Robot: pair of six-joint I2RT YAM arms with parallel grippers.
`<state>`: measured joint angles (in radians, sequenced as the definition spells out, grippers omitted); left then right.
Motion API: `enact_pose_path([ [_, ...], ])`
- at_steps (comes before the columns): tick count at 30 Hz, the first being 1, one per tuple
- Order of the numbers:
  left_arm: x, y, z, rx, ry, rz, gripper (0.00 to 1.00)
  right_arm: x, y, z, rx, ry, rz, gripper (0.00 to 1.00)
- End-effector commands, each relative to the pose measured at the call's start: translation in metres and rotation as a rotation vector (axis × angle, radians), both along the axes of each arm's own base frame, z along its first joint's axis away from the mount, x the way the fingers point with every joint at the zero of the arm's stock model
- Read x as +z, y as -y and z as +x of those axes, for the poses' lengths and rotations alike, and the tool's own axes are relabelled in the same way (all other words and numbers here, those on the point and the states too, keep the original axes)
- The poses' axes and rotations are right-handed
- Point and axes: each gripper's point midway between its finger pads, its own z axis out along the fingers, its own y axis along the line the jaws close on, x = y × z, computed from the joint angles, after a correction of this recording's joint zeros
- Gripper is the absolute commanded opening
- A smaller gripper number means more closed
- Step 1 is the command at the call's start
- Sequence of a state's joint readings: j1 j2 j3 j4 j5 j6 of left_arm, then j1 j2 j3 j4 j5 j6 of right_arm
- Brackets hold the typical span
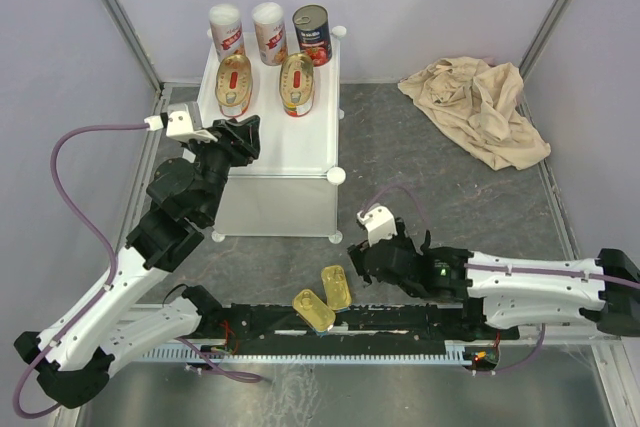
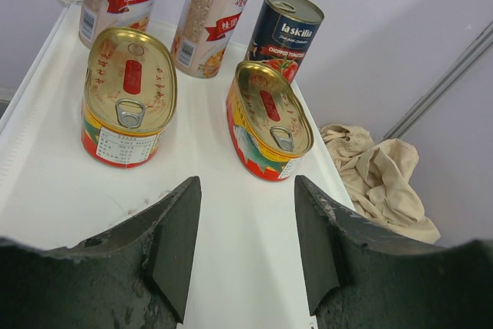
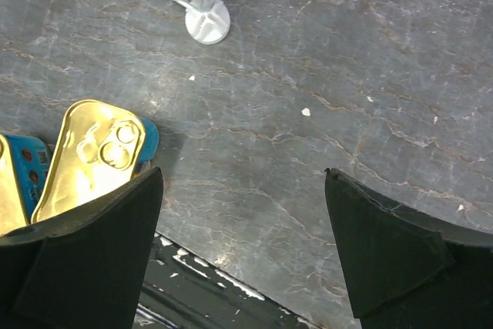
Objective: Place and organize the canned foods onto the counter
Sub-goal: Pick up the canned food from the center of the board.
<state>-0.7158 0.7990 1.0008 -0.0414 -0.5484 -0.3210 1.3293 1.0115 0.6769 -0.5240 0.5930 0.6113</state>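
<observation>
Five tins [image 1: 297, 84] stand on top of the white cabinet [image 1: 300, 152], while the two gold rectangular tins [image 1: 336, 287] lie close together on the grey desk [image 1: 450, 197] by the arms' bases. The right end effector [image 1: 352, 259] hangs just beside them, jaws wide and empty. The left end effector [image 1: 245, 132] sits half open over the cabinet top, holding nothing. Those gold tins look rigid, flat and slick — I'd pinch one across its narrow width, low on the side walls.
</observation>
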Motion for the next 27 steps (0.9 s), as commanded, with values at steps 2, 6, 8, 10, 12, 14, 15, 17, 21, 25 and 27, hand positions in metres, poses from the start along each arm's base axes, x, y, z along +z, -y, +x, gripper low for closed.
enact_pose_path([
  [2,0.021,-0.005,-0.002,0.018,0.06,-0.018,0.58,0.027,-0.026,0.001,-0.078,0.071,0.119,0.93],
  [6,0.023,-0.006,-0.003,0.018,0.062,-0.02,0.58,0.025,-0.04,-0.005,-0.104,0.076,0.168,0.91],
  [8,0.025,-0.006,-0.004,0.017,0.063,-0.023,0.58,0.023,-0.047,-0.008,-0.116,0.073,0.184,0.9],
  [10,0.028,-0.007,-0.004,0.016,0.066,-0.025,0.58,0.021,-0.056,-0.013,-0.104,0.062,0.199,0.9],
  [12,0.029,-0.007,-0.005,0.016,0.067,-0.026,0.58,0.02,-0.064,-0.017,-0.094,0.054,0.208,0.9],
  [14,0.03,-0.008,-0.005,0.02,0.067,-0.026,0.58,0.018,-0.07,-0.02,-0.1,0.043,0.212,0.9],
  [15,0.029,-0.009,-0.005,0.022,0.065,-0.026,0.58,0.016,-0.073,-0.021,-0.104,0.039,0.212,0.91],
  [17,0.028,-0.008,-0.005,0.021,0.062,-0.026,0.58,0.013,-0.077,-0.023,-0.115,0.032,0.213,0.91],
  [21,0.027,-0.008,-0.005,0.018,0.055,-0.033,0.58,0.009,-0.085,-0.023,-0.143,0.026,0.221,0.91],
  [25,0.027,-0.01,-0.007,0.02,0.051,-0.041,0.58,0.001,-0.09,-0.025,-0.159,0.002,0.226,0.91],
  [27,0.028,-0.01,-0.007,0.02,0.05,-0.041,0.58,-0.004,-0.093,-0.026,-0.161,-0.011,0.225,0.91],
])
